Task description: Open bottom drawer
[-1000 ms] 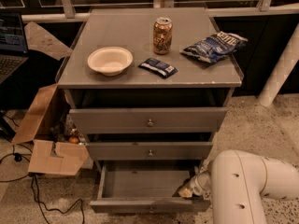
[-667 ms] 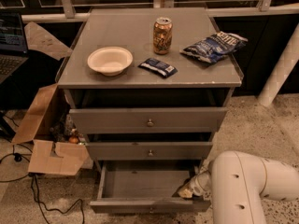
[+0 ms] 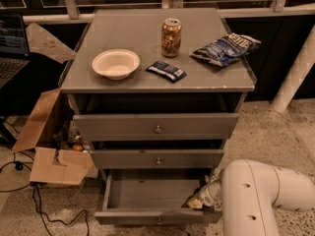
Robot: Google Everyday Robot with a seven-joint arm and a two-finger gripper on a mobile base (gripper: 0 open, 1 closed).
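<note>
The grey cabinet has three drawers. The bottom drawer (image 3: 147, 193) is pulled out towards me, its inside bare and its front panel (image 3: 152, 217) at the lower edge of the view. The top drawer (image 3: 156, 127) and the middle drawer (image 3: 157, 159) are pushed in, each with a small round knob. My white arm (image 3: 261, 198) comes in from the lower right. The gripper (image 3: 201, 196) is at the right inner corner of the open bottom drawer, in view just left of the arm.
On the cabinet top (image 3: 123, 38) stand a white bowl (image 3: 115, 63), a can (image 3: 171, 37), a dark snack packet (image 3: 167, 71) and a blue chip bag (image 3: 225, 48). An open cardboard box (image 3: 47, 146) and cables (image 3: 44, 210) lie at the left. A white post (image 3: 295, 68) stands at right.
</note>
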